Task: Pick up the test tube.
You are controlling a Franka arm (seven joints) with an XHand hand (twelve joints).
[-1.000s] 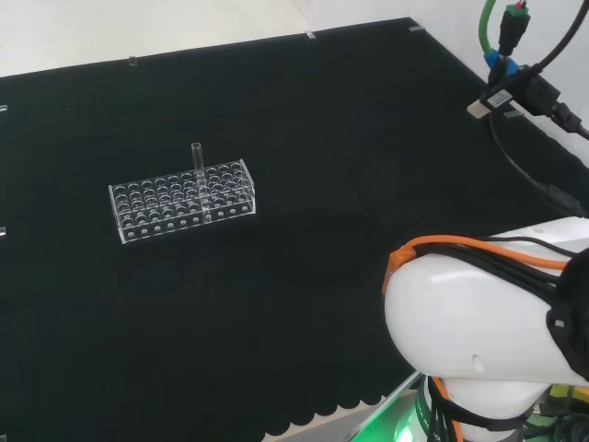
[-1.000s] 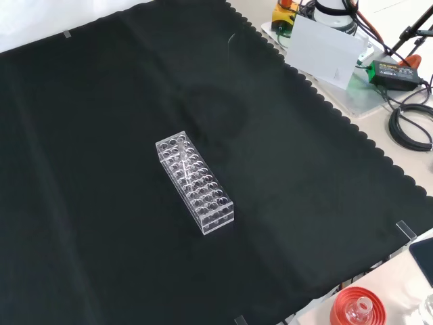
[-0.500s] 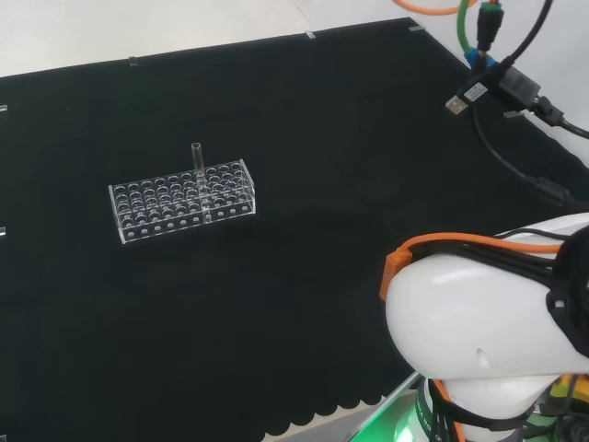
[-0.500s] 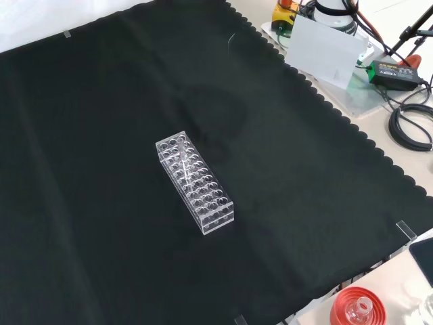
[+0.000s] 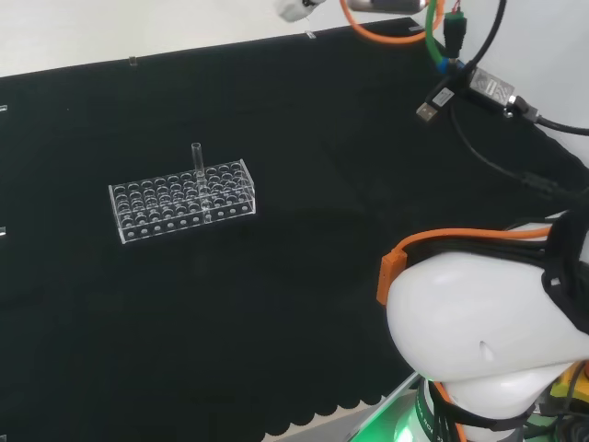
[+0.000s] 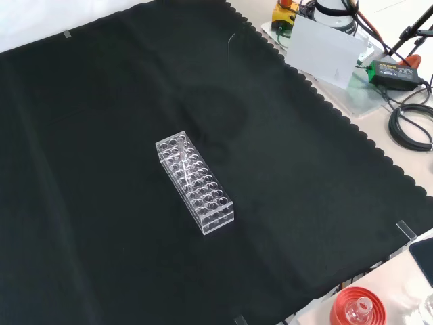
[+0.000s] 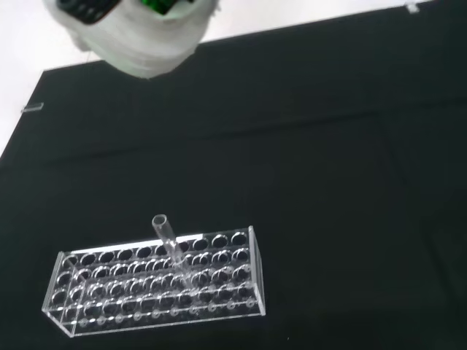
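Head view, left part of the table (image 5: 304, 304): a clear rack (image 5: 181, 200) is lying on the black cloth, long side running left to right. One test tube (image 5: 196, 157) is standing in a far-row hole, roughly mid-length, open mouth pointing up and sticking out above the rack top. Its long axis is reading as upright here.

Wrist view: the test tube is showing its open rim and appearing to lean slightly, though that may be the camera's angle. The other rack holes are looking empty. The blurred white part of the hand (image 7: 146, 40) is sitting well apart from the rack; whether its fingers are spread or curled cannot be told.

Head view, right: the arm's white link (image 5: 488, 331) is sitting over the near right corner, cables trailing above it.

Judgement: the approach step is in hand; nothing is being touched. The next move is calling for bringing the hand over the rack, closing fingers and thumb on the exposed upper part of the tube, then lifting along its axis so the rack is not dragged.
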